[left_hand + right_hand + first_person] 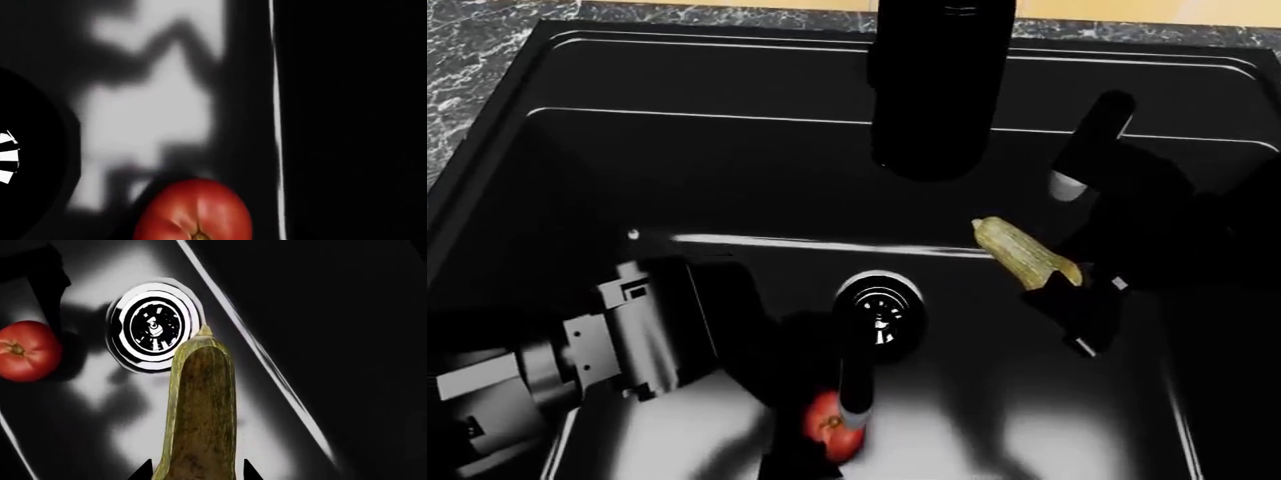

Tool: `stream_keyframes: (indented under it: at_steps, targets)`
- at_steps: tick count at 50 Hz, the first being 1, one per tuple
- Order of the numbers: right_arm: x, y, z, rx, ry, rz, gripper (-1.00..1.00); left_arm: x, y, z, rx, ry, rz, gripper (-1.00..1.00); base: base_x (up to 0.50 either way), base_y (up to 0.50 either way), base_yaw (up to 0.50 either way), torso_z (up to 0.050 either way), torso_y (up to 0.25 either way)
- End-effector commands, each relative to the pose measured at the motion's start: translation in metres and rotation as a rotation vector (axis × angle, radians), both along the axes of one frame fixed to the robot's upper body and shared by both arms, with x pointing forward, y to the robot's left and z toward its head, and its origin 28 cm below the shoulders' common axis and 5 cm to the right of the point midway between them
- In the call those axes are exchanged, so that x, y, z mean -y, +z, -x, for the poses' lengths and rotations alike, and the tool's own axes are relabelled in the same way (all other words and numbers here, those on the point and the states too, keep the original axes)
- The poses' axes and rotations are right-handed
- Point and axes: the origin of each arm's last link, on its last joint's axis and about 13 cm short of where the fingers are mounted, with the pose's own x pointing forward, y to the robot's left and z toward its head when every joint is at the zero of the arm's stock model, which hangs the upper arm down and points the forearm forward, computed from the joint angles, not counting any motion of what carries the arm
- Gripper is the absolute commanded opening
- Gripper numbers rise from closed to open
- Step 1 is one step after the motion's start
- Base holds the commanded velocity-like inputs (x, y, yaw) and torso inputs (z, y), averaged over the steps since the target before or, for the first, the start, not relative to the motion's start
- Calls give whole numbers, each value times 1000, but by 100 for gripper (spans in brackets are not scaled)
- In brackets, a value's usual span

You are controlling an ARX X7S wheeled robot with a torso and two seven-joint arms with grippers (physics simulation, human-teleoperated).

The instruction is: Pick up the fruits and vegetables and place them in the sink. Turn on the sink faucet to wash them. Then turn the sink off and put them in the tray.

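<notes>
Overhead, squash [1024,252] pinched in right end effector [1077,283], above sink [694,160]; left's state unclear.

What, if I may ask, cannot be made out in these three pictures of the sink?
- Left gripper: head view shows one dark finger over the tomato; whether it grips is unclear, and the left wrist view shows no fingers.
- Faucet: its top is cut off by the head view's edge; lever not visible.
- Squash: its held end is cut off in the right wrist view.
- Tray: in no view.
</notes>
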Motion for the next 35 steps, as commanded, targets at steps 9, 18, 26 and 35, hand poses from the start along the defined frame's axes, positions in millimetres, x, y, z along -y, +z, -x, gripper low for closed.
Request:
stream_keyframes:
  at_steps: [9,18,26,35]
  targets:
    - [0,6,-1,32,8,-11,-100,2,-18,2,-83,9,-66,100,0,0,0,0,0]
    - [0,6,-1,34,4,-15,-100,2,-25,2,-130,31,-124,-100,0,0,0,0,0]
    - [0,6,0,39,2,-19,-100,-1,-22,3,-129,54,-134,-100,0,0,0,0,2]
    - [-1,11,0,51,4,-17,-100,-7,-10,8,-89,97,-105,-100,0,0,0,0,0]
